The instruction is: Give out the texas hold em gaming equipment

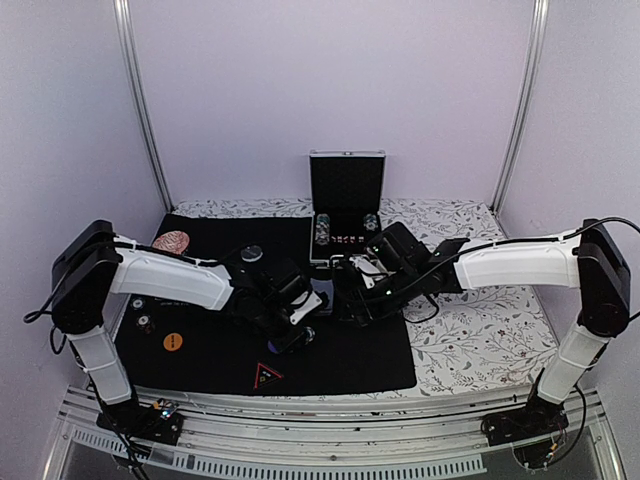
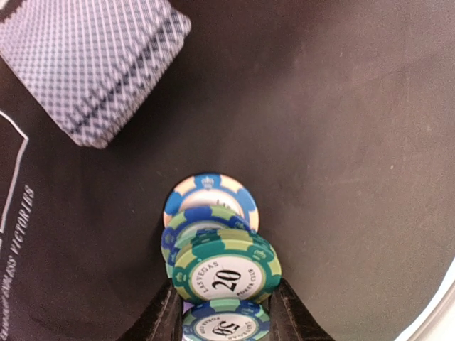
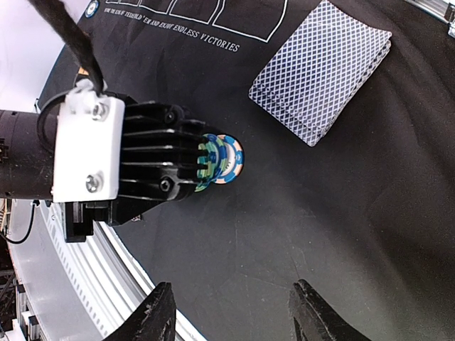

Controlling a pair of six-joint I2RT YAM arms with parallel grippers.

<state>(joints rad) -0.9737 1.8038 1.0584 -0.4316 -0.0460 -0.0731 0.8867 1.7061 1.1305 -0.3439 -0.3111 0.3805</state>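
Observation:
My left gripper (image 2: pixel 226 302) is shut on a short row of green-and-white edged poker chips (image 2: pixel 226 273), a "20" chip in front of a "50" chip. Blue-edged chips (image 2: pixel 210 199) fan out from it and lean onto the black mat (image 2: pixel 341 142). A deck of blue-grey-backed cards (image 2: pixel 92 64) lies just beyond. My right gripper (image 3: pixel 231 312) is open and empty, hovering over the mat close to the left gripper (image 3: pixel 142 174), its chips (image 3: pixel 224 158) and the deck (image 3: pixel 320 71). Both grippers (image 1: pixel 300 335) (image 1: pixel 350 305) meet at mid-mat. An orange button (image 1: pixel 173 341) lies at the left.
An open black case (image 1: pixel 346 200) stands at the back of the table with chip stacks (image 1: pixel 322 228) in it. A round pinkish object (image 1: pixel 172 241) and a dark round button (image 1: pixel 252 253) sit at the mat's far left. A metal rail (image 1: pixel 330 410) runs along the near edge.

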